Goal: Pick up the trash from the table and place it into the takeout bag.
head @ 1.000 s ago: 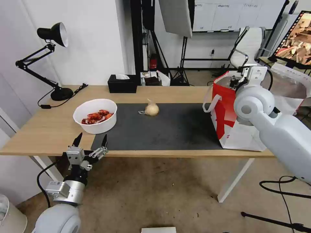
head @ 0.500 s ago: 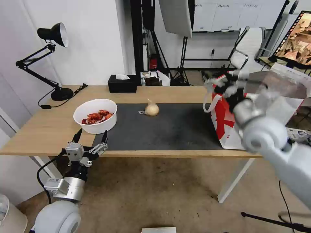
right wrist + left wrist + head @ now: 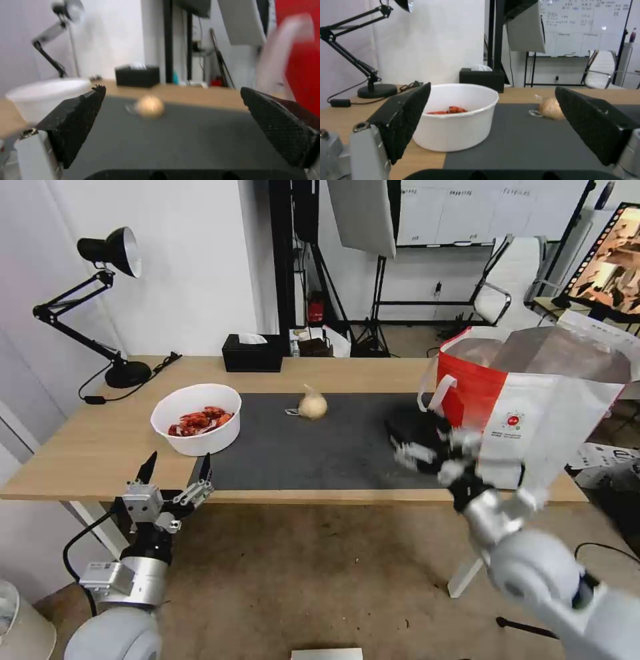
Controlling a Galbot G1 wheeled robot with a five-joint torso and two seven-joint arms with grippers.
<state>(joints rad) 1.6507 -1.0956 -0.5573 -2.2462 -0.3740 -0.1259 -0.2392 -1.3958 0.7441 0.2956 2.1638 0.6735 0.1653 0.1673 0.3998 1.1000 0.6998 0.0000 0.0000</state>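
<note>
The knotted beige bag (image 3: pixel 312 404) lies on the mat's (image 3: pixel 320 460) far edge, bare mat before it. The white bowl (image 3: pixel 195 419) straddles the mat's left edge, the takeout bag (image 3: pixel 533 400) its right. The right pincer (image 3: pixel 427 447) hovers released beside that bag; the left pincer (image 3: pixel 175 473), spread empty, hangs off the table's (image 3: pixel 87 447) near edge.

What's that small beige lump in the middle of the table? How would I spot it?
Find the long wooden table and its dark grey mat. Near the mat's far edge, between the white bowl of red shells and the red-and-white takeout bag, sits a knotted beige plastic bag. It alone is small, rounded and tan, with a twisted knot on top.
</note>
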